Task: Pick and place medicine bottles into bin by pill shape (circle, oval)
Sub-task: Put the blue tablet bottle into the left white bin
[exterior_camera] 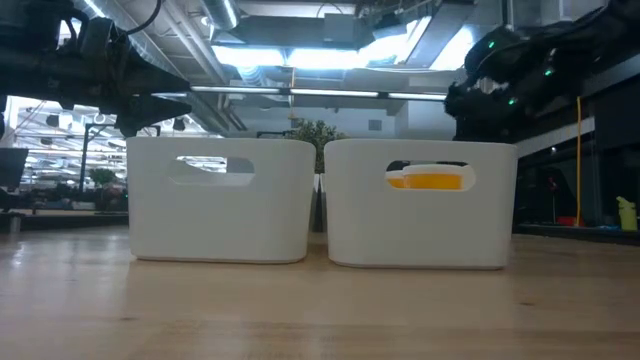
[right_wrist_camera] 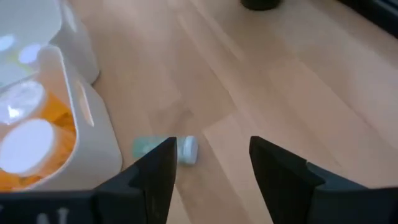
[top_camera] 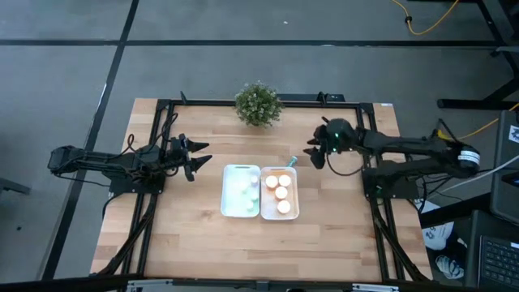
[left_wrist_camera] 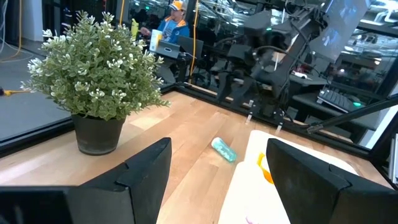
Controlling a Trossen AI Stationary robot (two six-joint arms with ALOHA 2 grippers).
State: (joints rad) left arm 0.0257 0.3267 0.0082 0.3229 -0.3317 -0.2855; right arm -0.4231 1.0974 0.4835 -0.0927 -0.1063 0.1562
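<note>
One pale teal-green bottle (top_camera: 291, 162) with a white cap lies on its side on the table, just beyond the right bin's far corner; it also shows in the left wrist view (left_wrist_camera: 224, 150) and the right wrist view (right_wrist_camera: 163, 149). The right white bin (top_camera: 279, 194) holds four orange bottles with white caps (top_camera: 281, 193). The left white bin (top_camera: 241, 191) holds pale green bottles (top_camera: 246, 189). My right gripper (top_camera: 312, 153) is open, in the air just right of the lying bottle. My left gripper (top_camera: 195, 156) is open and empty, left of the bins.
A small potted plant (top_camera: 259, 104) stands at the table's far edge, behind the bins. Bare wood lies in front of the bins and on both sides. A person shows in the room beyond the table in the left wrist view (left_wrist_camera: 173, 28).
</note>
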